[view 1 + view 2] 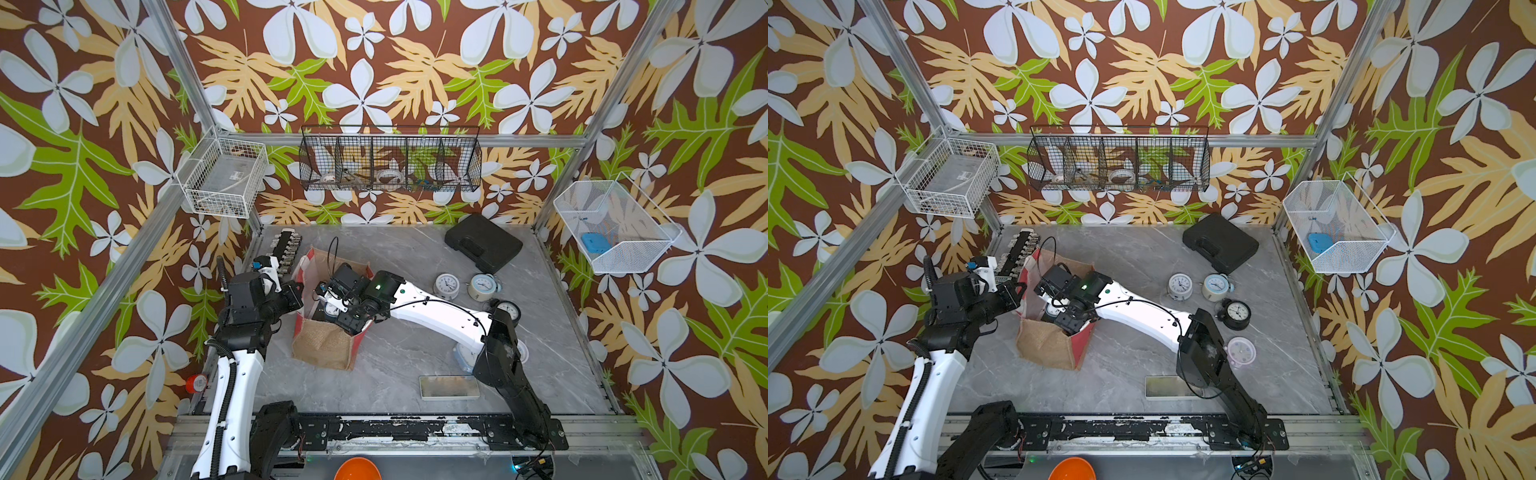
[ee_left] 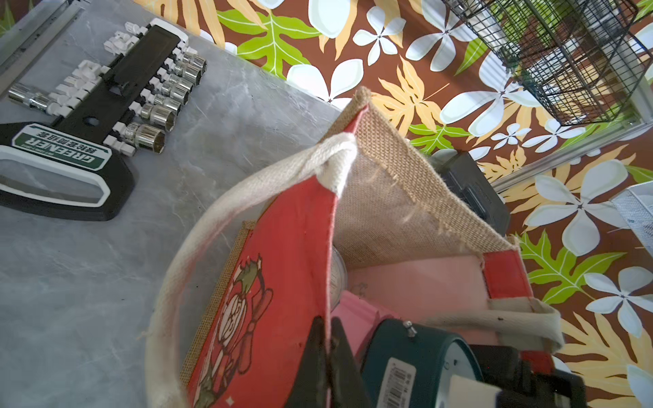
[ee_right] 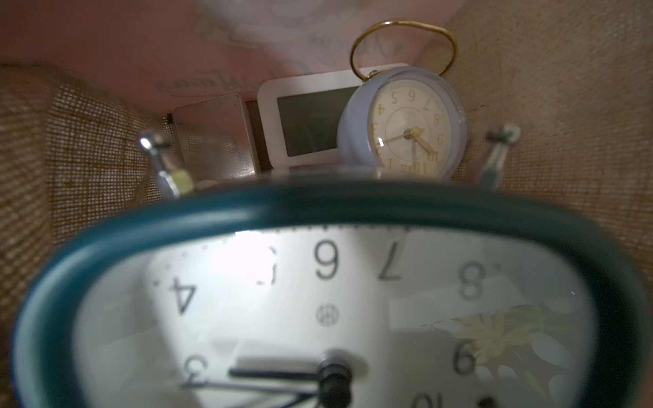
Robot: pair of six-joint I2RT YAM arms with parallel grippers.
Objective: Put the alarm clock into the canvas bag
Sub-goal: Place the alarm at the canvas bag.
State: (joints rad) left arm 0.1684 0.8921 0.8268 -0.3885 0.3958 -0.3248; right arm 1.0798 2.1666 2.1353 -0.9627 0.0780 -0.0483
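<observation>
Item: left gripper (image 2: 327,339), fingers clenched on the top rim of the canvas bag (image 2: 388,197); it pinches the left red panel. Item: right gripper (image 1: 332,305), lowered into the bag's open mouth, fingers grasping the alarm clock (image 3: 318,300), which is teal-cased and white-faced. Location: the clock hangs inside the bag, below the rim. Orientation: its two chrome feet lead downward with the six at the deep end, so the twelve-to-six line runs down into the bag. The face is turned to the right wrist camera. Beneath it, on the bag's floor: a lilac clock (image 3: 403,123) with a gold ring, a white digital clock (image 3: 304,120) and a mirrored slab (image 3: 212,137). You cannot tell whether the feet touch them. Edges: burlap walls near and far, red panels left and right, all close around the gripper. A rope handle (image 2: 247,183) arcs outside the left panel. Surroundings on the table (image 1: 395,257): a socket rail (image 1: 286,245) just beyond the bag's far-left corner, and open marble near and right of the bag. A white clock (image 1: 446,286), a pale blue clock (image 1: 482,286) and a black clock (image 1: 508,311) are grouped right, well apart from the bag. A black case (image 1: 482,243) lies far right and a flat tray (image 1: 449,387) near centre.
</observation>
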